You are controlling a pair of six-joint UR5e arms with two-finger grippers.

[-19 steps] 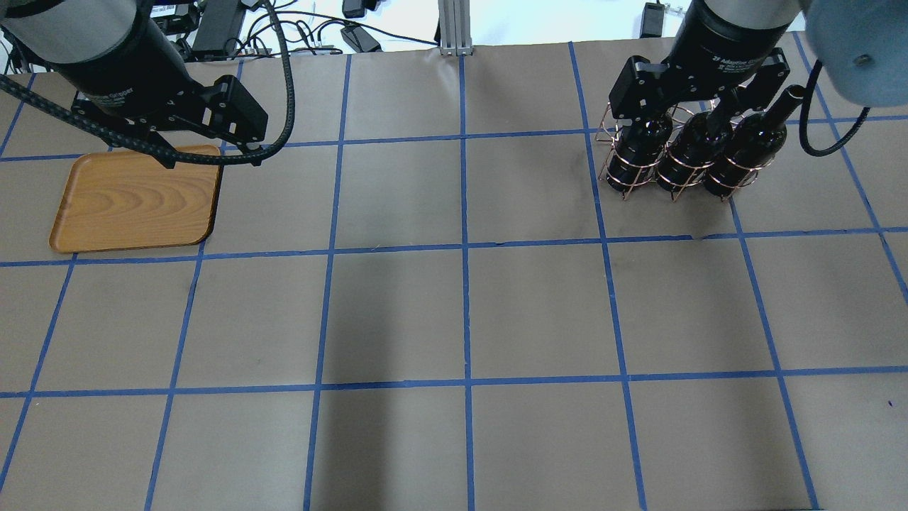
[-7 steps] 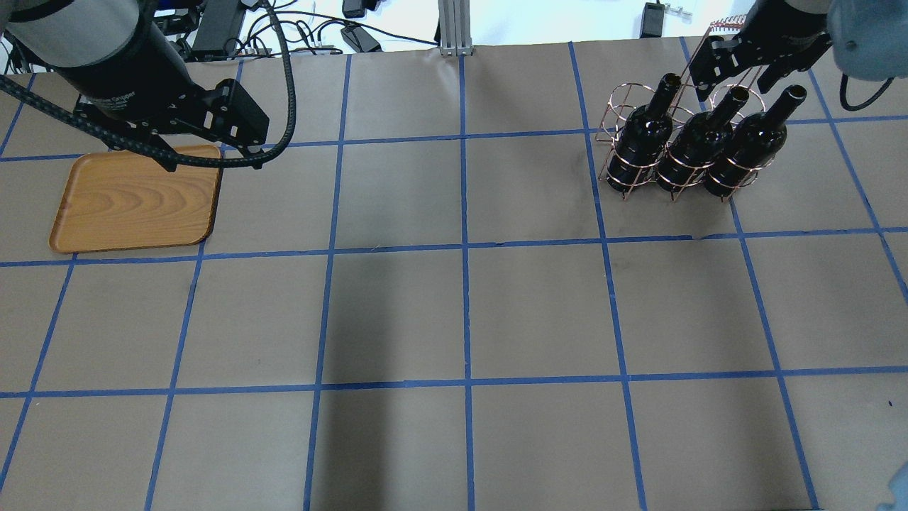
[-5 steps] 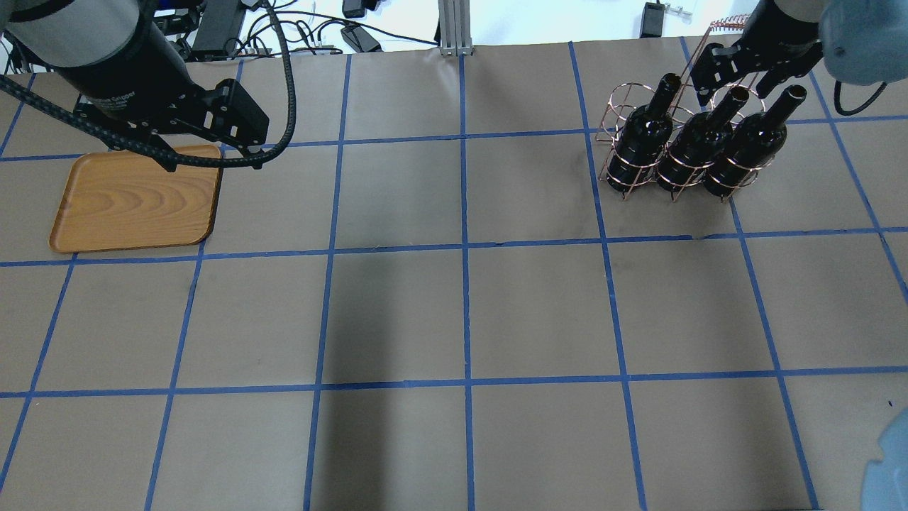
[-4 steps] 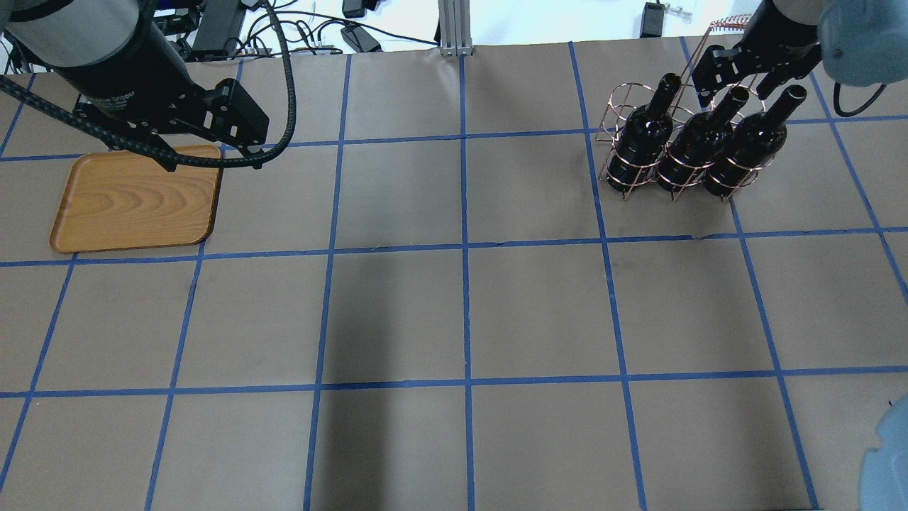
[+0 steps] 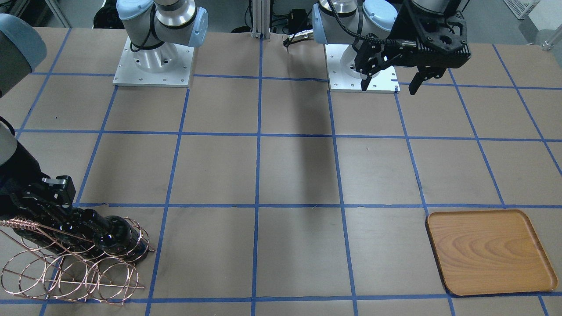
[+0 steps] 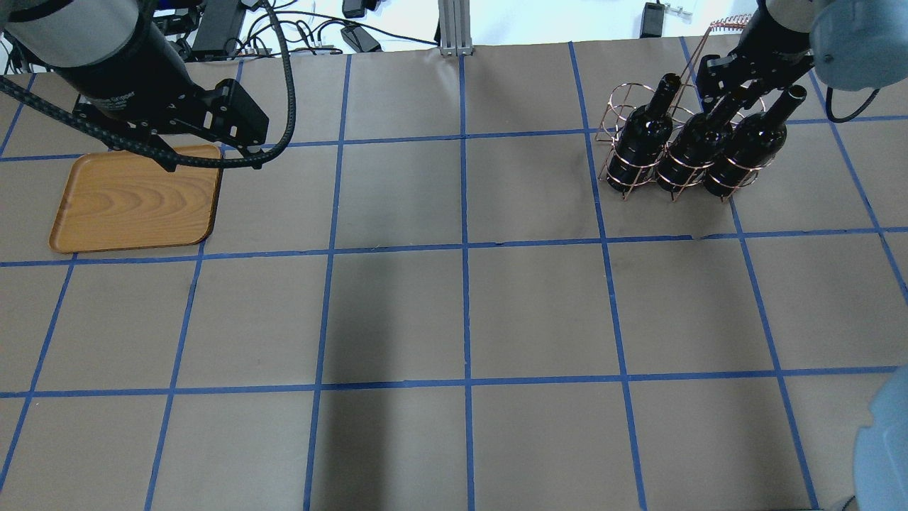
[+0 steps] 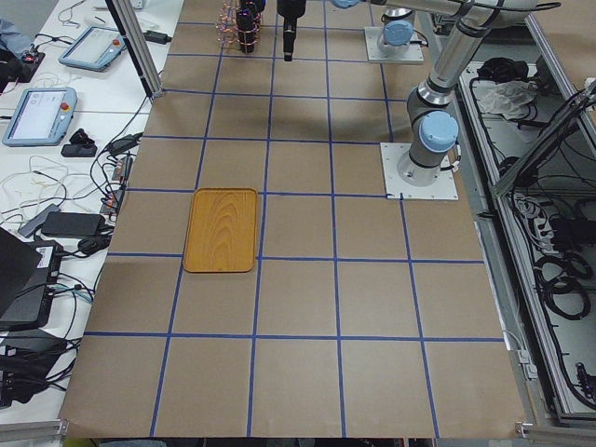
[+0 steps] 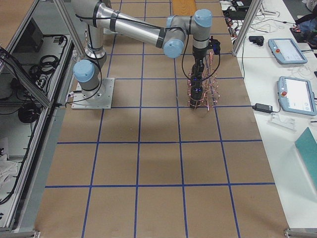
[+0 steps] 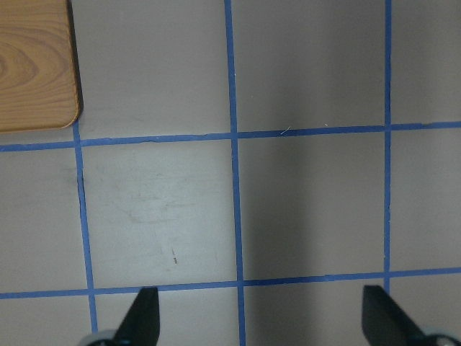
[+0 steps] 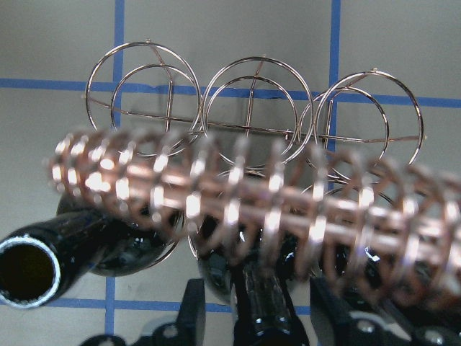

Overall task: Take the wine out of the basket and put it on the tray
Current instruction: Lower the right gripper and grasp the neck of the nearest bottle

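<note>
- Right, the right hand [image 10: 259, 317] is spread on either side of the middle bottle [image 6: 691, 145], at its neck; the bottle sits in the basket [image 10: 238, 191].
- Best to pinch squarely under the lip, then lift straight up, clear of the wire handle and the neighbouring bottles.
- Meanwhile the left hand [image 9: 263, 324] hangs spread beside the tray [image 6: 135, 199], well across the bench [image 6: 461, 312].

Blurred basket handle [image 10: 238, 189] hides much of the middle wine [image 10: 259, 317]
</note>
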